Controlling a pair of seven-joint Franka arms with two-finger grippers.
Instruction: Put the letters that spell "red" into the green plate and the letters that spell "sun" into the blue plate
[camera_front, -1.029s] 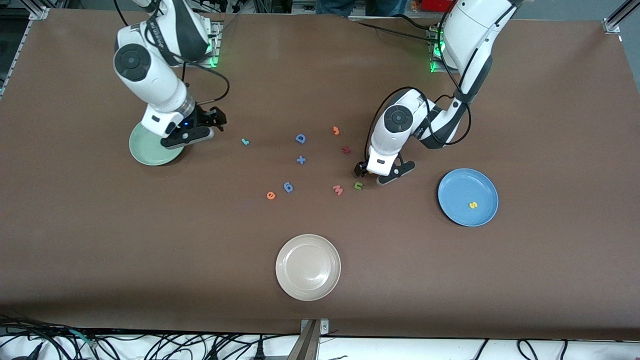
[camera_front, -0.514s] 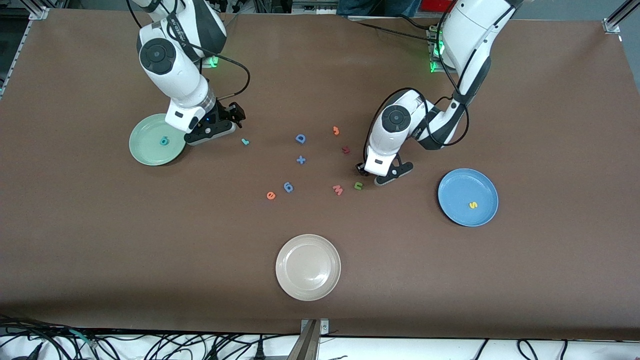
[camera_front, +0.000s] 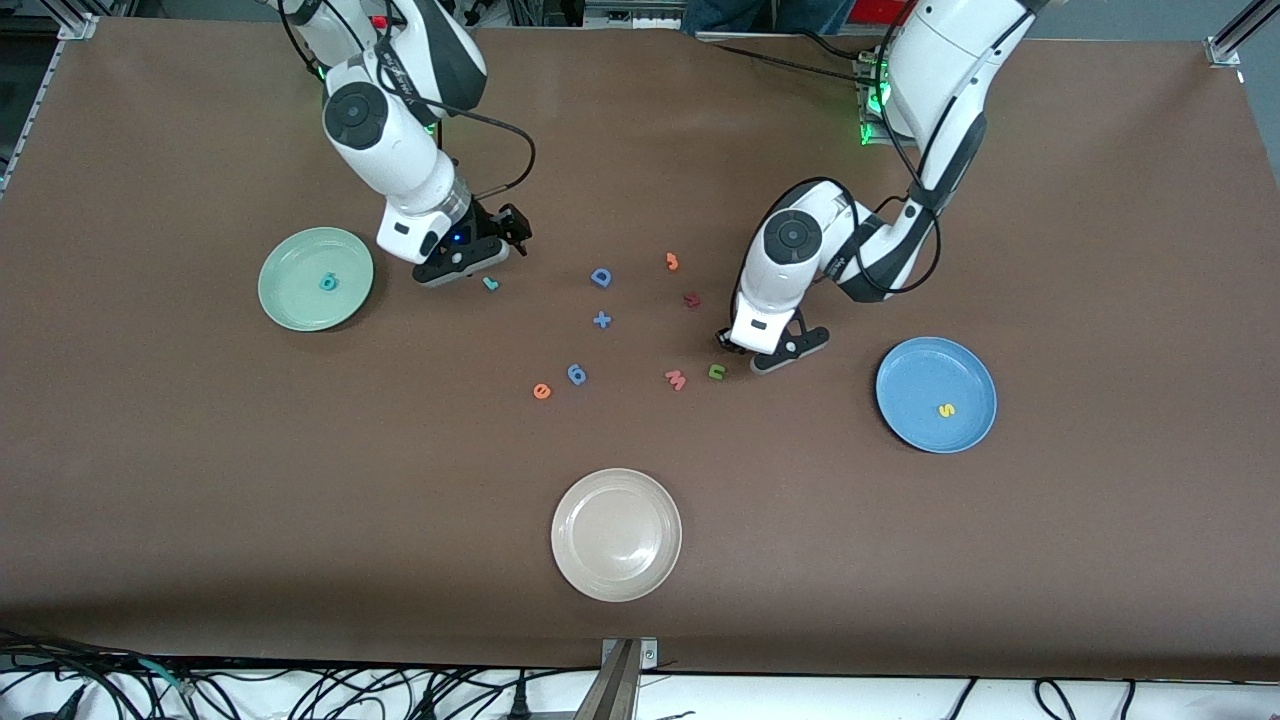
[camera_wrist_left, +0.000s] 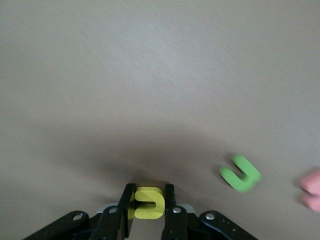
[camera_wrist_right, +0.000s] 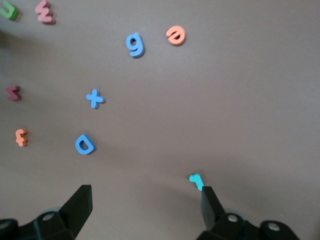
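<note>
Yellow u (camera_wrist_left: 147, 203), light, squashy foam, sits pinched between the left hand (camera_wrist_left: 148, 212) fingers across its flat sides, low over the counter (camera_front: 900, 560). Green n (camera_wrist_left: 240, 173) lies nearby. Right hand (camera_wrist_right: 145, 205), spread open, hovers beside the teal r (camera_wrist_right: 197, 180).

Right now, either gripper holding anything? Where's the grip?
The left gripper is shut on the yellow u, its fingers pinching the letter's two outer sides at table level. The right gripper is open over the teal r, holding nothing.

Matt brown cloth-like table (camera_front: 900, 560); glossy smooth off-white plate (camera_front: 572, 500); matt foam-like yellow u (camera_wrist_left: 148, 203).
</note>
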